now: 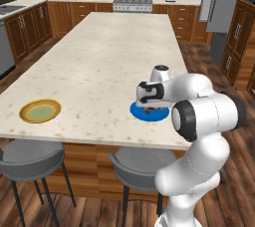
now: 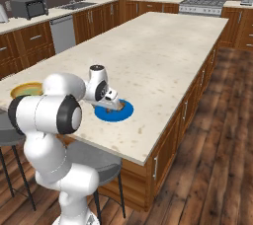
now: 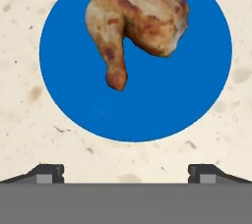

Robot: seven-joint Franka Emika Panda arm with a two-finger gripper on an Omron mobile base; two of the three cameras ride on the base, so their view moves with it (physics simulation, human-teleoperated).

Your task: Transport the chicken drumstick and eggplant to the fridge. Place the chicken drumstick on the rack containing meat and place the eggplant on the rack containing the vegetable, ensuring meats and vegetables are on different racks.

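The long pale surface [image 1: 99, 56] carries a blue plate [image 3: 197, 90] near its front edge, and on that plate the chicken drumstick [image 3: 138, 26] is seen lying. Above it the claw [image 3: 126, 174] is held wide open and empty. The pick-up of the drumstick is judged the step in hand; a descent centred over the meat and a closing are called for next.
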